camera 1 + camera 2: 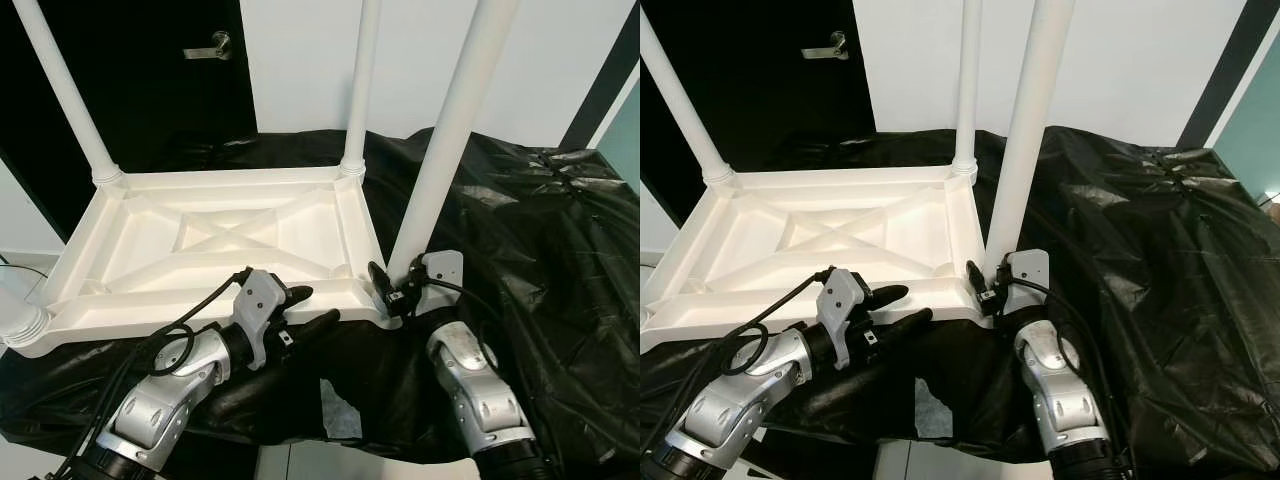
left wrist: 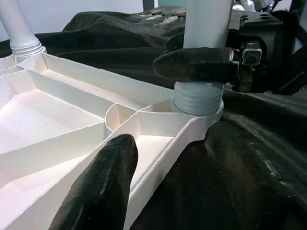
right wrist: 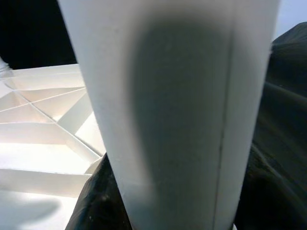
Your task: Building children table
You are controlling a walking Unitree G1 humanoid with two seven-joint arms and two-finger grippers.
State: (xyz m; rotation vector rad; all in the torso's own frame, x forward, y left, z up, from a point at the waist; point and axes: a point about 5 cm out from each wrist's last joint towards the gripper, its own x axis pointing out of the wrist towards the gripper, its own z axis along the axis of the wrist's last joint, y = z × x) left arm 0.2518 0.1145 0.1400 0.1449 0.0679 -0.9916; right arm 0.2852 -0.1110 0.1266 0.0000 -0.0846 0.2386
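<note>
The white plastic table [image 1: 120, 300] lies upside down on a black sheet, its ribbed underside facing up. Two white legs stand in the far corners [image 1: 65, 95] [image 1: 362, 80]. A third leg [image 1: 450, 140] stands tilted in the near right corner socket [image 2: 197, 98]. My right gripper [image 1: 398, 288] is shut on this leg just above its threaded base; one black finger [image 2: 196, 64] presses its side. My left gripper [image 1: 312, 308] is open and straddles the table's front rim, with one finger [image 2: 103, 184] inside the frame and the other outside. A threaded white end [image 1: 25, 325] shows at the near left corner.
The black plastic sheet [image 1: 540, 230] is crumpled and rises in folds to the right of the table. A black door with a lever handle [image 1: 212, 45] stands behind, beside a white wall. A pale patch [image 1: 340, 410] shows on the sheet's front edge.
</note>
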